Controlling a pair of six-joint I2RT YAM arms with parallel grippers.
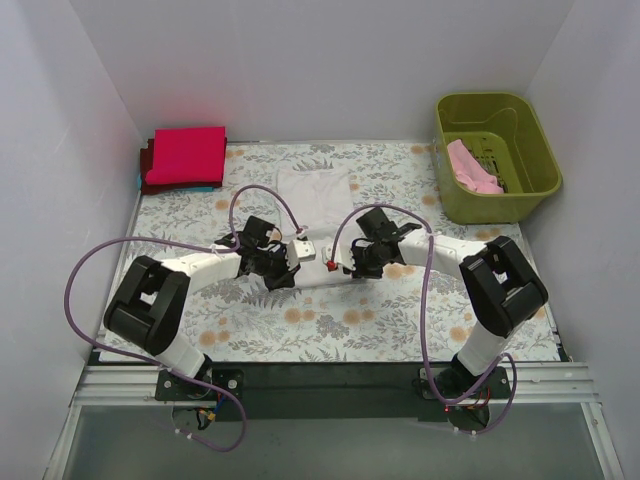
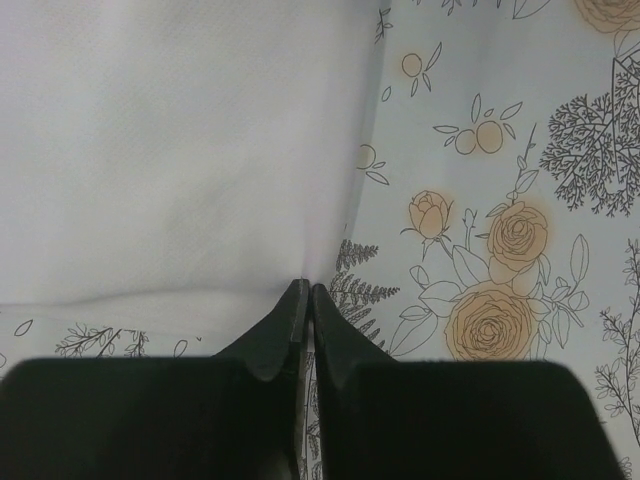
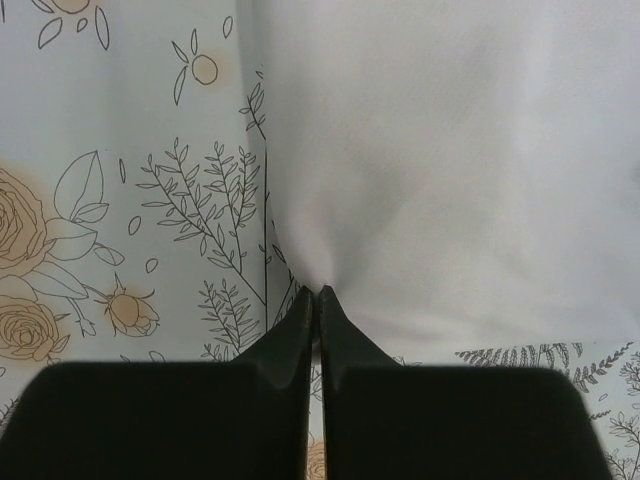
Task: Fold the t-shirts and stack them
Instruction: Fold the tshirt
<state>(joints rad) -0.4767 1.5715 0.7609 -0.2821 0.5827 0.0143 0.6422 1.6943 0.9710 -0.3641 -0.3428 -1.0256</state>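
Observation:
The white t-shirt lies on the flowered table, its near edge running across between my two grippers. My left gripper is shut on the shirt's near left corner; in the left wrist view the fingertips pinch the cloth at its corner. My right gripper is shut on the near right corner; in the right wrist view the fingertips pinch the puckered cloth. The red t-shirt lies folded at the back left. The pink t-shirt lies crumpled in the basket.
The olive-green plastic basket stands at the back right against the wall. The red shirt rests on a darker folded item with a blue edge. White walls close in the table on three sides. Purple cables loop above both arms.

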